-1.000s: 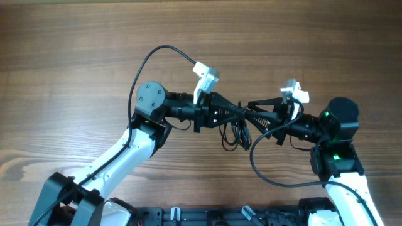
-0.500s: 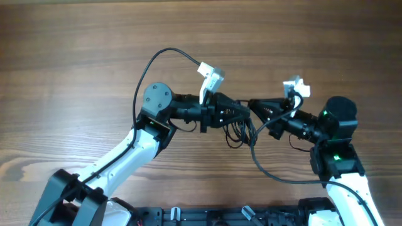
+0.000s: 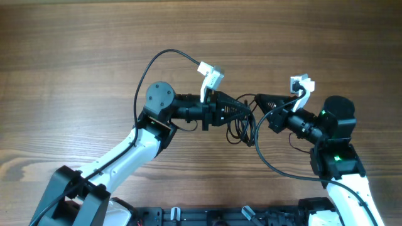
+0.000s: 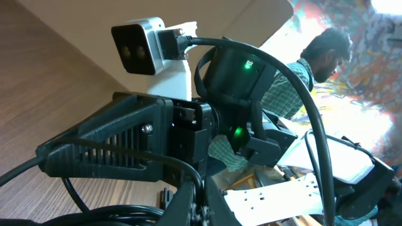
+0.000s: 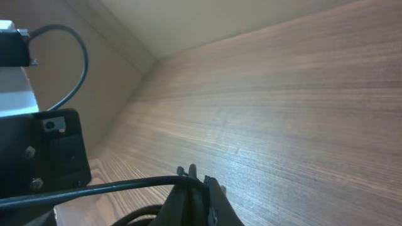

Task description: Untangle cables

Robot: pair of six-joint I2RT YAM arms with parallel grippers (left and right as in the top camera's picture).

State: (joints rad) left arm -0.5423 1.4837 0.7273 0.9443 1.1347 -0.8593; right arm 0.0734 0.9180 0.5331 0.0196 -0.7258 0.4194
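Right gripper (image 3: 257, 100) has pinched shut on a strand (image 5: 125, 184) and pulled back right. Left gripper (image 3: 247, 109) clamps the cables (image 3: 242, 130) — bunch dangling mid-table between both tips, strand axis left–right.

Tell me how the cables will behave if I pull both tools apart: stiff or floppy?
Probably floppy: the cables curl in loose loops beside the left tool and right tool. Likely light, being thin strands that both shut tools pinch. Their jacket looks smooth, so a strand may slide through the pinch.
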